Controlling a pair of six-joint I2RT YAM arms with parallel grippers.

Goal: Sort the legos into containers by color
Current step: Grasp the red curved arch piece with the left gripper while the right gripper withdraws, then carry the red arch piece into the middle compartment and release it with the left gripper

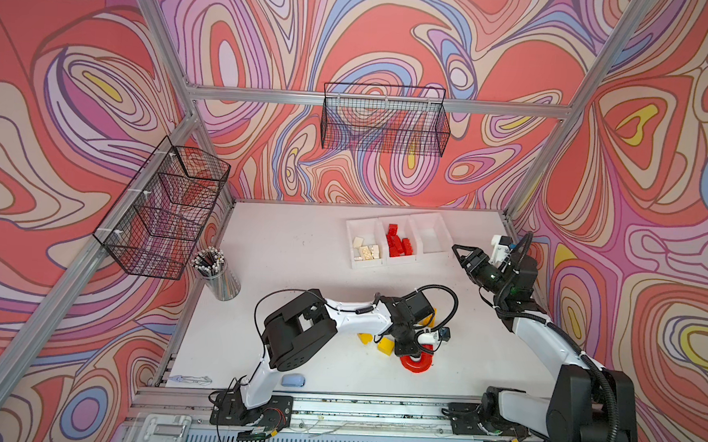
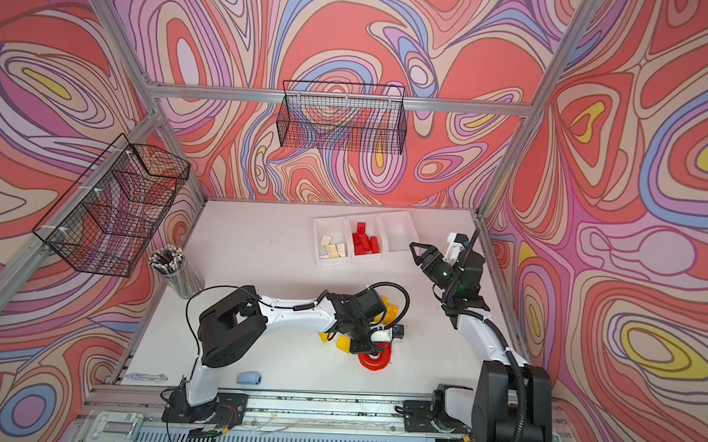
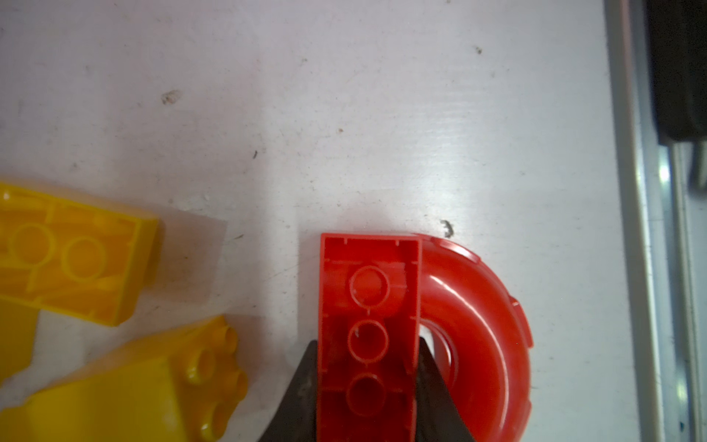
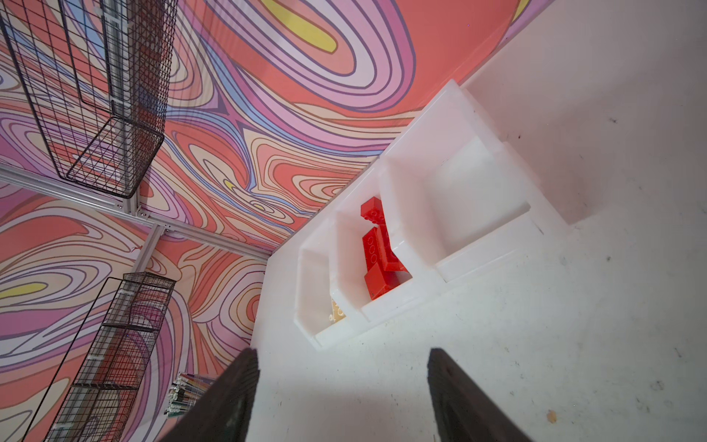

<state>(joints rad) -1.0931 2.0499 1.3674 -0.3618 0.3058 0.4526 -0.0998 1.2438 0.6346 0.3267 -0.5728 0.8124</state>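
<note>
While the red arch piece point(image 3: 478, 325) lies on the white table point(image 3: 344, 114), the left gripper point(image 3: 367, 342) is clenched across its straight hollow base, one finger on each long side. Yellow legos point(image 3: 76, 260) lie just beside the arch. Well apart from the arch stand the containers point(image 1: 400, 261), with red bricks point(image 1: 399, 243) in the middle bin and cream bricks point(image 1: 367, 249) in an end bin. Also well away from the arch, the right gripper point(image 4: 342, 367) hangs released, jaws apart

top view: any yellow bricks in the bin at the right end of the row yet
No, the right-end bin shows only its bare white floor; yellow bricks lie on the table.
</note>
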